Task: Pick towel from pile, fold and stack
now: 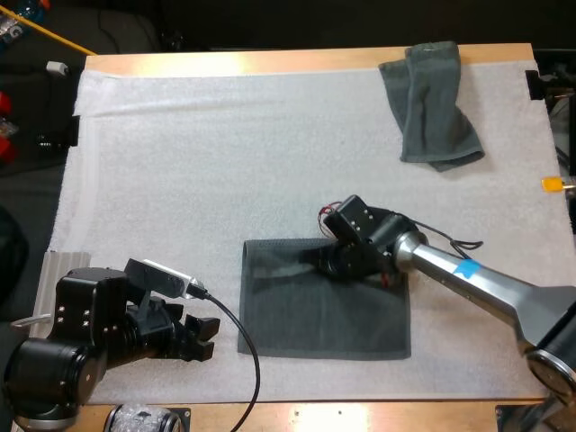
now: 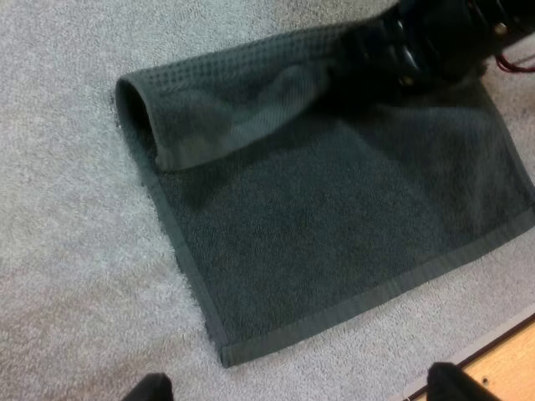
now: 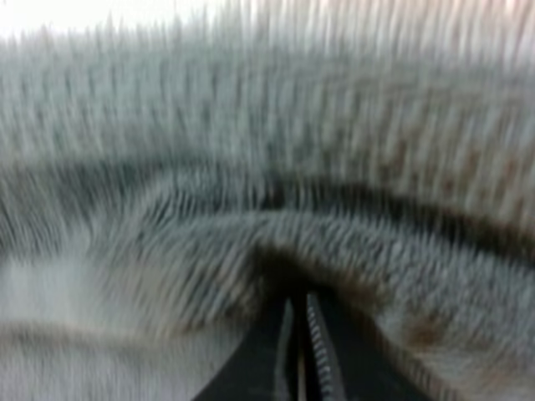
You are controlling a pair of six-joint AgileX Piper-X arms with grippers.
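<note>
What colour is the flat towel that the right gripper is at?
Dark grey-green, plain with a hemmed edge; the flat towel shows best in the left wrist view.

the mat [image 1: 225, 153] covers most of the counter [image 1: 297, 61]. a spread towel [image 1: 324, 315] lies on the mat at the near side, a little right of centre. a crumpled towel [image 1: 432, 103] lies at the mat's far right, well apart from it. the right gripper [image 1: 322, 261] sits at the spread towel's far edge, on a strip turned over onto the towel. the left gripper [image 1: 205, 337] is just left of the spread towel's near left corner, apart from it.
</note>
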